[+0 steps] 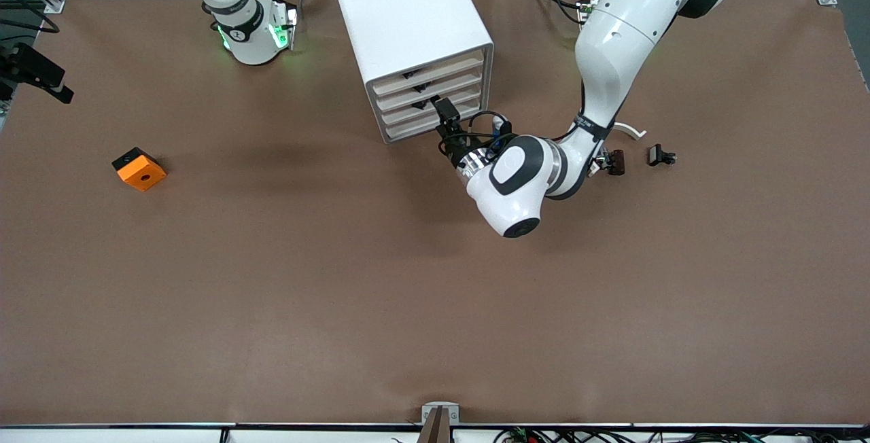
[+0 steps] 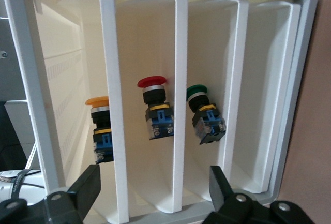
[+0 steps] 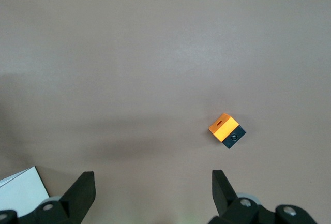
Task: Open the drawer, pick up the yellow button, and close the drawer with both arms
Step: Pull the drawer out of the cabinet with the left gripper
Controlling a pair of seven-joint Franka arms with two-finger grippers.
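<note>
Brown table (image 1: 340, 280). Left gripper (image 2: 155, 182) jaws open at cabinet (image 1: 408, 15) front; button (image 2: 101, 125) half hidden by a divider. Right gripper (image 3: 153, 190) jaws open, waiting; orange block (image 3: 226, 130) ahead.

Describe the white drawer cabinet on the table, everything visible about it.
The cabinet is a glossy white, plastic-looking box with rounded corners, standing on the brown table between the two arms' bases. Its front carries four stacked drawers. The left wrist view looks into them: three hold push-buttons, capped orange-yellow, red and green. The open left gripper is at its front.
</note>
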